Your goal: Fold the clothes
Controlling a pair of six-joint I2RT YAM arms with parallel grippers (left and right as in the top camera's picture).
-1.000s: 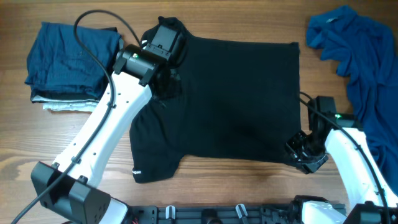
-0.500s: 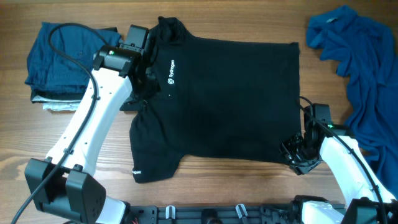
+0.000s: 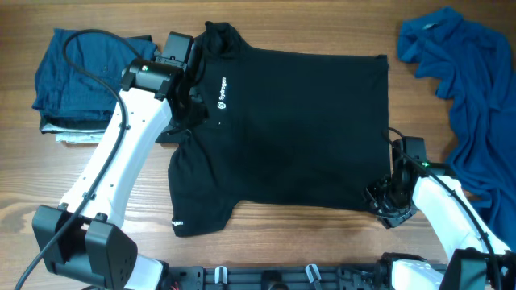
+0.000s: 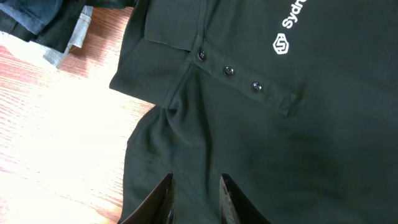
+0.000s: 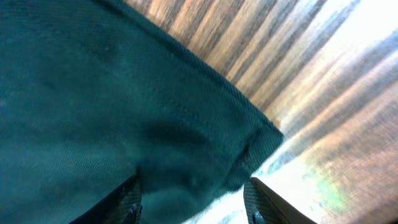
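Left claw (image 4: pixel 196 194) stands slightly parted over the shirt (image 3: pixel 298 129) by its placket, holding nothing; the right claw (image 5: pixel 193 202) sits half open astride the near right hem corner, not clamped. Shirt lies flat and unfolded mid-table (image 3: pixel 282 238), with a folded stack (image 3: pixel 89 80) at left and a blue garment (image 3: pixel 476 97) crumpled at right, apparently still to do. Bare wood borders the shirt all round, narrow beside the blue garment.

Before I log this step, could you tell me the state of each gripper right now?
Left gripper: fingers narrowly apart over the black shirt; holding nothing.
Right gripper: open, straddling the shirt's hem corner.
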